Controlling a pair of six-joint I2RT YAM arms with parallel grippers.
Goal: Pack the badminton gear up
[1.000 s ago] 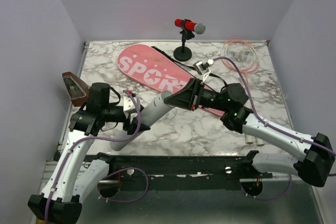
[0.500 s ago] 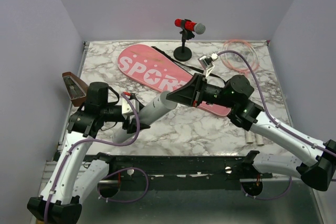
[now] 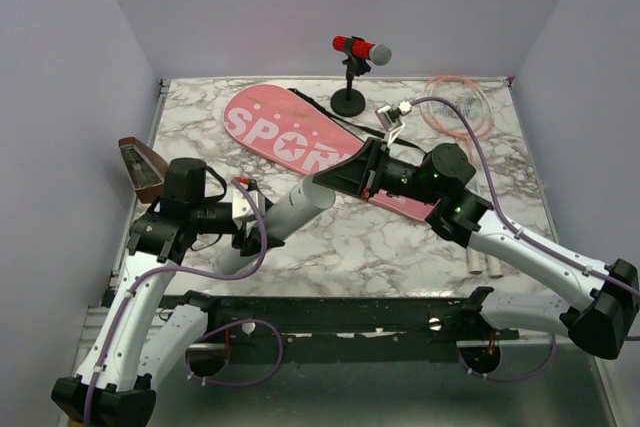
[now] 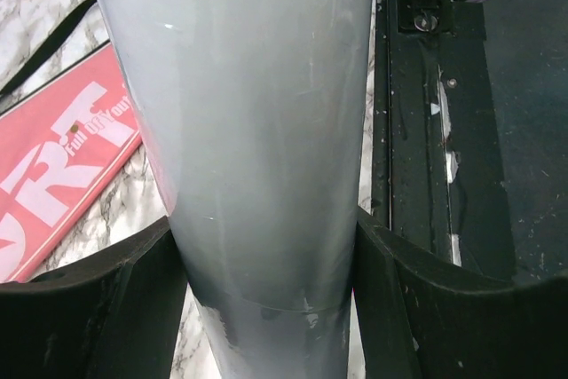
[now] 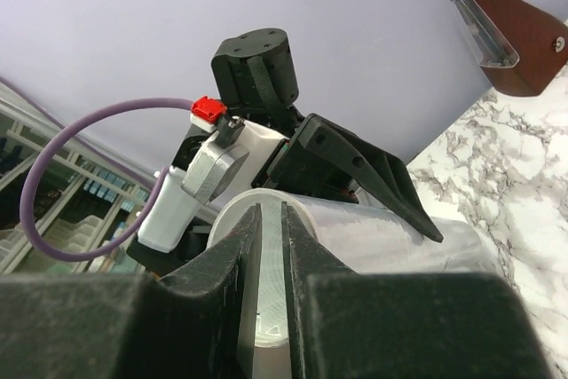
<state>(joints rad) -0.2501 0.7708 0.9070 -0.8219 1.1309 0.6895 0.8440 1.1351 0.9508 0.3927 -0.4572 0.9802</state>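
The long white tube hangs tilted above the table's front left, and my left gripper is shut round its lower part. In the left wrist view the tube fills the gap between both black fingers. My right gripper meets the tube's upper end; its jaws stand a narrow slit apart, with nothing between them. The pink bag lettered "SPORT" lies flat behind the tube. The pink-framed rackets rest at the back right, their white handles near the front edge.
A red microphone on a black stand is at the back centre. A brown wedge-shaped box sits on the table's left edge. The bag's black strap trails under the right arm. Walls close in on three sides.
My right gripper has swung slightly back, staying at the tube's top end. The tube's upper end has shifted a little. The left arm has barely moved.
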